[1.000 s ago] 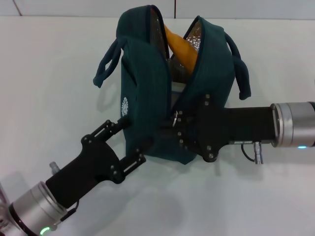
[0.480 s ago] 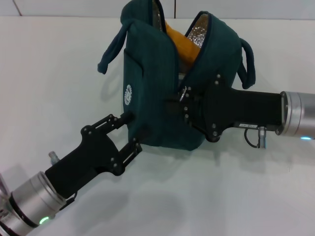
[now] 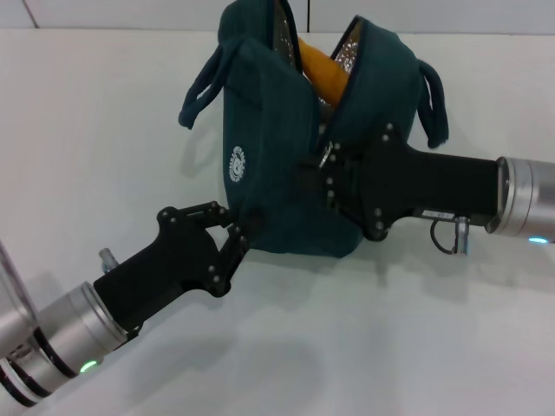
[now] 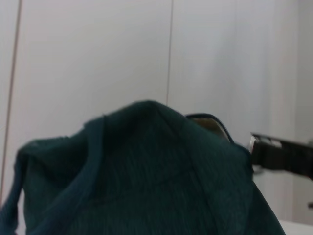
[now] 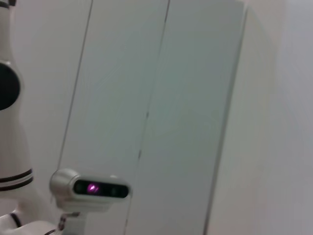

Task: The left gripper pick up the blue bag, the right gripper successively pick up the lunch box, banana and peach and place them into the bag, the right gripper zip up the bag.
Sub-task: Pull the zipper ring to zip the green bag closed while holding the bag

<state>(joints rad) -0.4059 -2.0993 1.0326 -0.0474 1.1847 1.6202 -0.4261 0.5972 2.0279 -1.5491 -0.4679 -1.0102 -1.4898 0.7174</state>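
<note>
Apparently the right pincer (image 3: 323, 166) pinches the blue bag (image 3: 277, 173)'s zip, half hiding it; left pincer (image 3: 245, 227) grips its corner.

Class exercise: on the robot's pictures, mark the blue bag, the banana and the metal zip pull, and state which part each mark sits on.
blue bag (image 3: 269, 186): head view, on its front fabric side panel.
banana (image 3: 323, 71): head view, on the orange part sticking up from the opening.
zip pull (image 3: 323, 159): head view, on the metal ring beside the right gripper (image 3: 314, 178).
</note>
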